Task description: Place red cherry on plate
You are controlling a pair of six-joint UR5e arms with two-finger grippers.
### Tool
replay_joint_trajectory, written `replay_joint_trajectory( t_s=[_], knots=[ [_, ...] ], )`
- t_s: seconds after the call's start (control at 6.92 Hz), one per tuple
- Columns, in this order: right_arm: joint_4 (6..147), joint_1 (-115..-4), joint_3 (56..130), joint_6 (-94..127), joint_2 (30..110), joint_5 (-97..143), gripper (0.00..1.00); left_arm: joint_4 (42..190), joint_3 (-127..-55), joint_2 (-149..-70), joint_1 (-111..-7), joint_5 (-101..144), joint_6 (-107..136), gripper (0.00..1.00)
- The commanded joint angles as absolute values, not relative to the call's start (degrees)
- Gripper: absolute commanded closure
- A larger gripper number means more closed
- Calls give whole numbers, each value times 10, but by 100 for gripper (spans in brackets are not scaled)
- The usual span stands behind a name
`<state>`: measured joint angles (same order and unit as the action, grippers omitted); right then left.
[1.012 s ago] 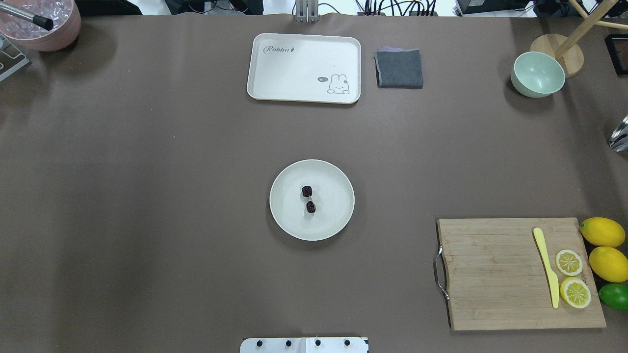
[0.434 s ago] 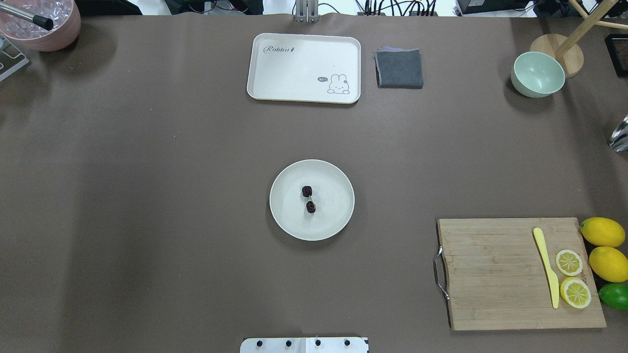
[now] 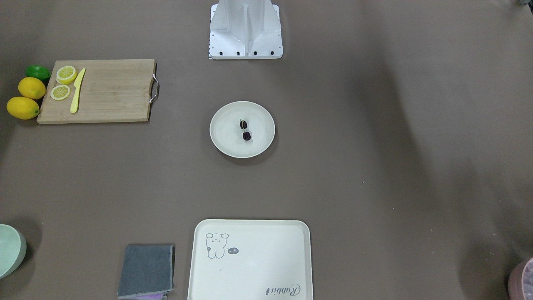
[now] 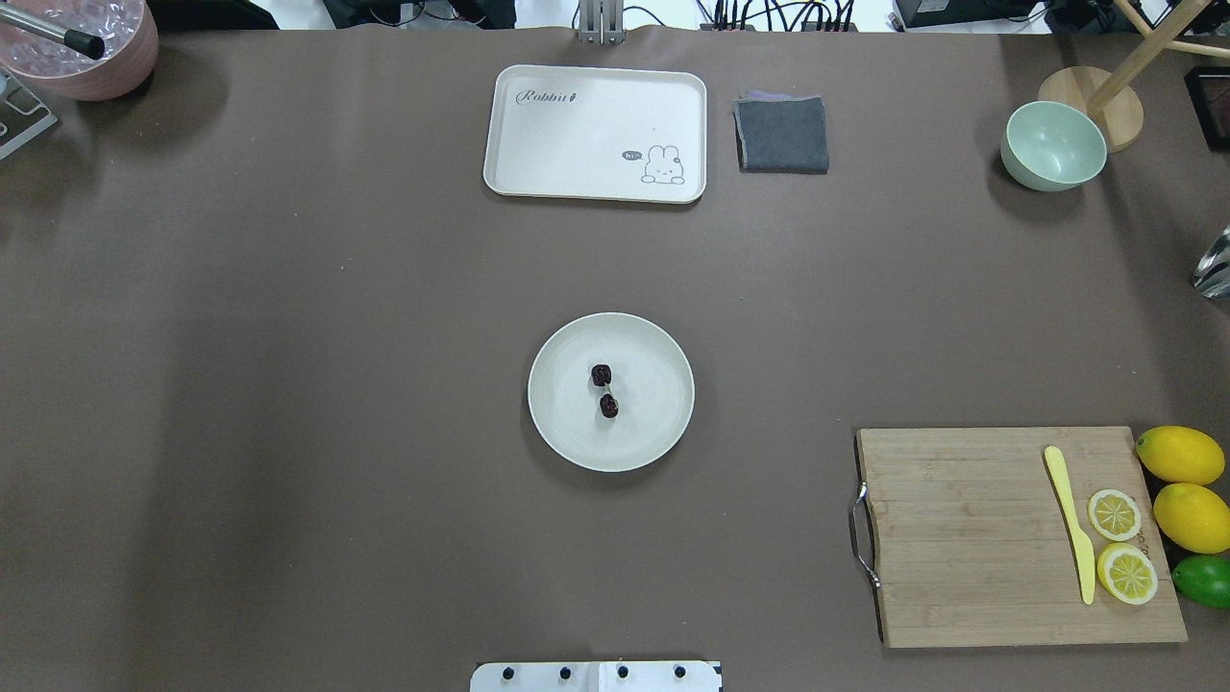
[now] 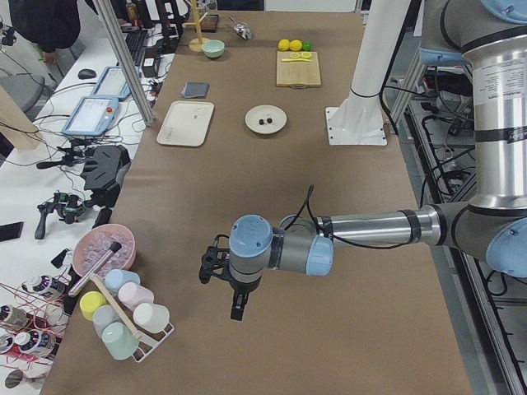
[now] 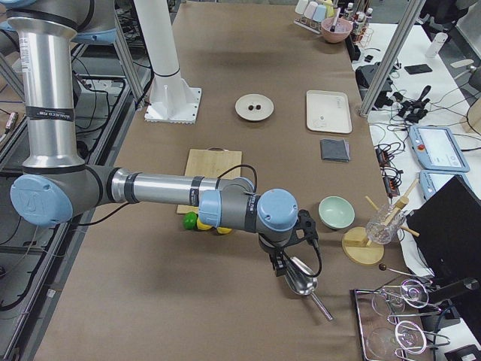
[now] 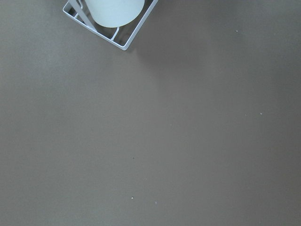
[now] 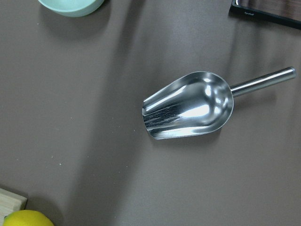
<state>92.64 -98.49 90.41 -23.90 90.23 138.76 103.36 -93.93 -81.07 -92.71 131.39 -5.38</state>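
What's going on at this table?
Nothing is being handled right now. Two cherries lie on the plate mid-table, so that job looks done. Both arms are off at the table's ends: the left gripper hangs near a cup rack, the right gripper above a metal scoop.

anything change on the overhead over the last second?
Nothing visibly changed in the overhead view. The red cherries lie on the plate just as before, and the tray, cloth and cutting board sit where they were.
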Motion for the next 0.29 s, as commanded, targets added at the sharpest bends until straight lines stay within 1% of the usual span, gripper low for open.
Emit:
replay_joint_trajectory(
  t_s=[0.0,0.14],
  knots=[
    [926,-997,906,-243,903,1388,0,1034,-941,-818,-929,1318,-62,2],
    [926,-1003,906,-243,904,1389,0,1034,-941,-818,-929,1318,-62,2]
  ],
)
